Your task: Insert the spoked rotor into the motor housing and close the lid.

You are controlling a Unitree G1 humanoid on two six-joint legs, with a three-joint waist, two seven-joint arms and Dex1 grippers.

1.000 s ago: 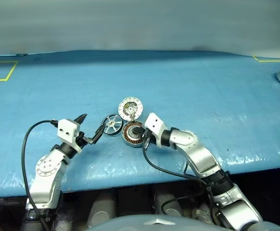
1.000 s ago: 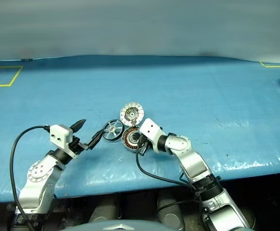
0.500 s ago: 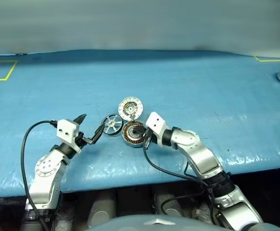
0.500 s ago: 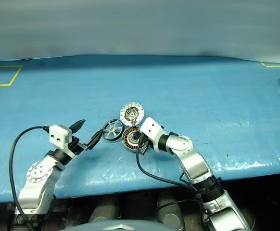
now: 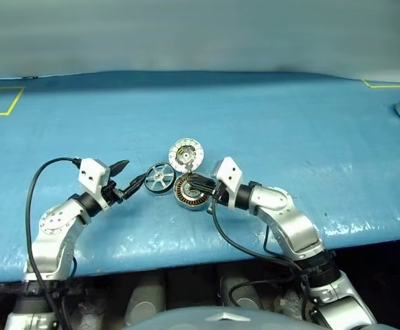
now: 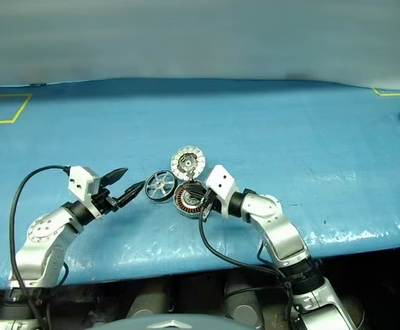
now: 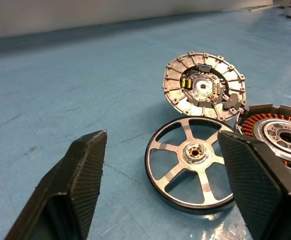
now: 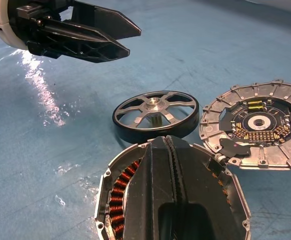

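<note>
The spoked rotor (image 7: pixel 191 172) lay flat on the blue desk (image 5: pixel 289 124), untouched, with the motor housing (image 5: pixel 190 192) just beside it on the robot's right and the lid (image 5: pixel 186 154) just past both, its speckled face showing. Housing and lid looked to touch or nearly so; rotor and housing sat rim to rim, and you could not tell from these views whether a gap remained between them.

Your left tool (image 7: pixel 161 186) stood open, level with the desk and aimed at the rotor, one finger to each side of it and both short of the rim. Your right tool (image 8: pixel 166 165) was closed on nothing, its fingers pressed together over the housing's windings, apparently steadying the cup.

The step in hand seemed to be the pick-up of the rotor. To do it well, you needed to bring the left tool forward until the fingers bracketed the dark rim across its widest part, then close squarely so the wheel did not squirt sideways into the housing or nudge the lid. The finger nearest the housing had little room, so a slight approach from the clear side looked safer. You also had to clear the right tool off the housing's centre before lowering the rotor in
</note>
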